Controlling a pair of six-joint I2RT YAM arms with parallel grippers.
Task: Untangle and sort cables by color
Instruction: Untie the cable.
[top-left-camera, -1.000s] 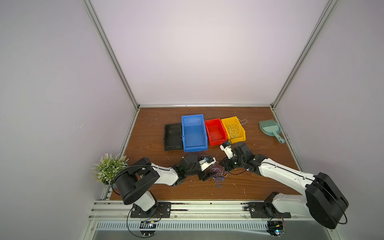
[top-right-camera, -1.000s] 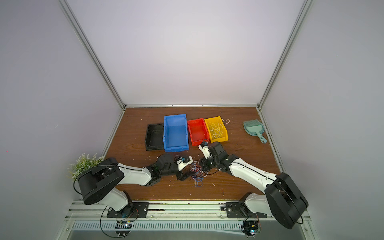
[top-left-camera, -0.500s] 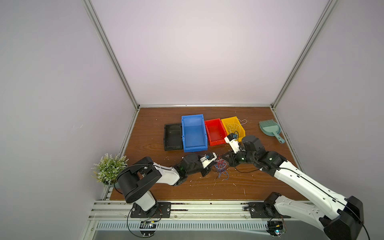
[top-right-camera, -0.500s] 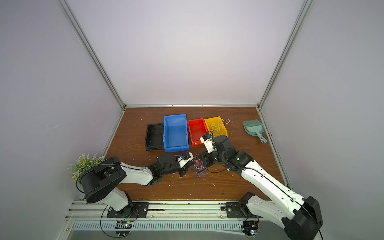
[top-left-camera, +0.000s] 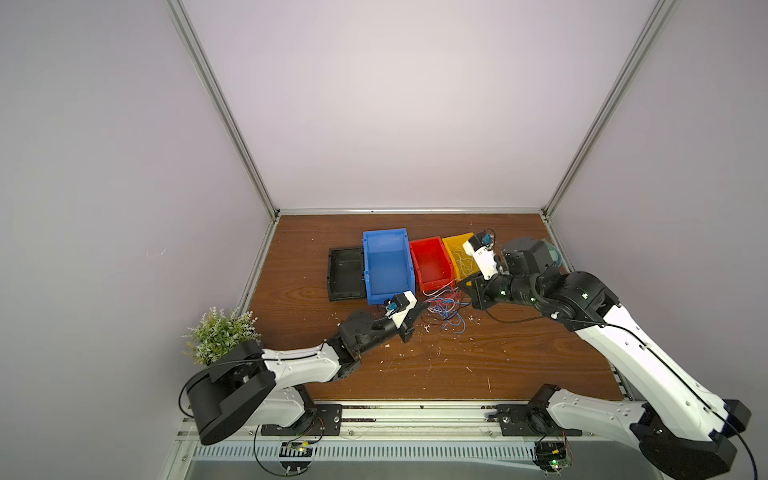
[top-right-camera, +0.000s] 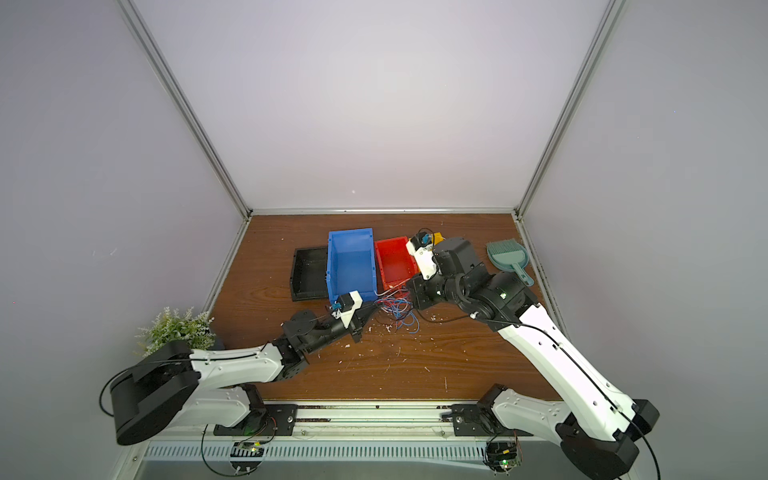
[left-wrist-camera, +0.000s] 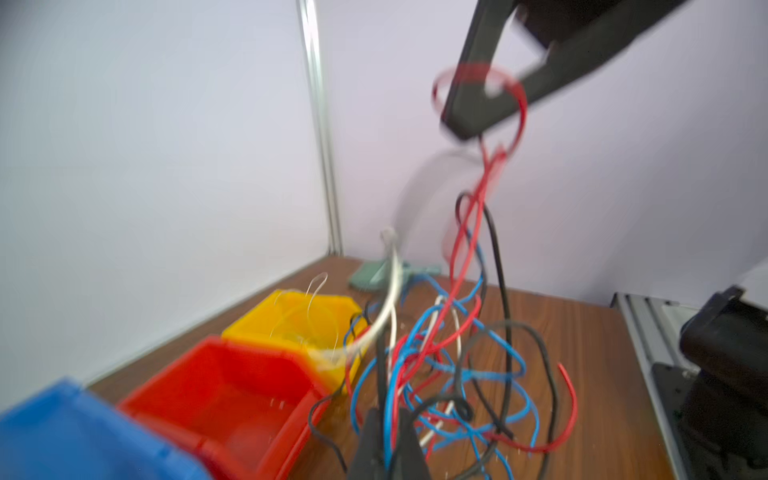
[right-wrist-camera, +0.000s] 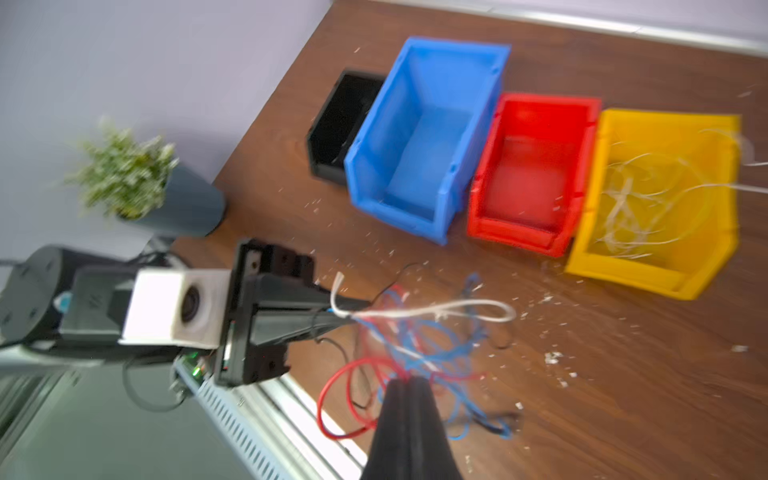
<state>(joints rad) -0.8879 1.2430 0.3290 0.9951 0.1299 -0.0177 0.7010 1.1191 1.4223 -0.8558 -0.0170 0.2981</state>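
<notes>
Early stage — only white cables (right-wrist-camera: 623, 199) in yellow bin (top-left-camera: 453, 243); blue bin (top-left-camera: 388, 266), red bin (top-left-camera: 430, 264), black bin (top-left-camera: 345, 270) look empty. Tangle (top-left-camera: 446, 309) mid-counter, just before red bin: left jaws clamp its strands, right jaws clamp red cable (left-wrist-camera: 492, 166), aloft. Most sorting left.

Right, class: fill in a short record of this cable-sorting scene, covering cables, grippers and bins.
Cables: blue, red, white, black, tangled, held up in the air near the red bin
Left gripper: shut on the tangle
Right gripper: shut on a red cable
Yellow bin: white cables
Blue bin, red bin: look empty
Black tray: contents unclear
</notes>
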